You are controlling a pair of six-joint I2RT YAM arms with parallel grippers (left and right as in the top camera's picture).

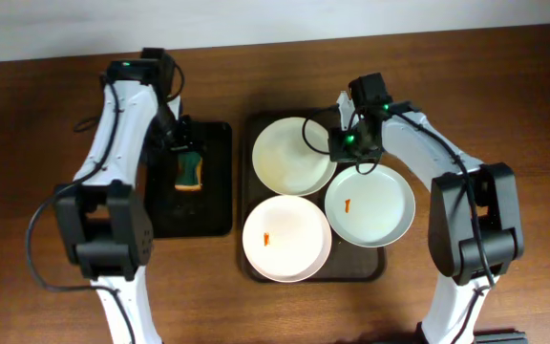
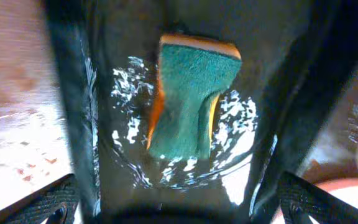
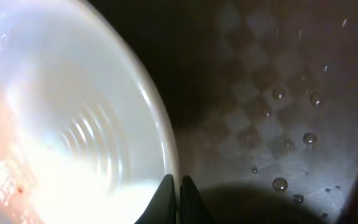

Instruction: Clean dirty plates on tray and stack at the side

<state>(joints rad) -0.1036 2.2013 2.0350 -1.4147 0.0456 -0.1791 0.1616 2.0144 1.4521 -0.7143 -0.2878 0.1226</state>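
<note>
Three white plates lie on the dark brown tray (image 1: 256,129). The back left plate (image 1: 289,158) shows no smear. The front plate (image 1: 289,244) and the right plate (image 1: 375,210) each carry a small orange smear. My right gripper (image 1: 340,143) is shut on the right rim of the back left plate. In the right wrist view its fingers (image 3: 179,190) pinch that plate's rim (image 3: 73,124) over the wet tray (image 3: 278,112). My left gripper (image 1: 185,148) is open just above a green and yellow sponge (image 1: 190,175); the left wrist view shows the sponge (image 2: 191,99) between the spread fingers (image 2: 179,202).
The sponge lies in a smaller black tray (image 1: 213,205) left of the brown tray, with water on its floor (image 2: 129,81). Bare wooden table (image 1: 27,143) surrounds both trays.
</note>
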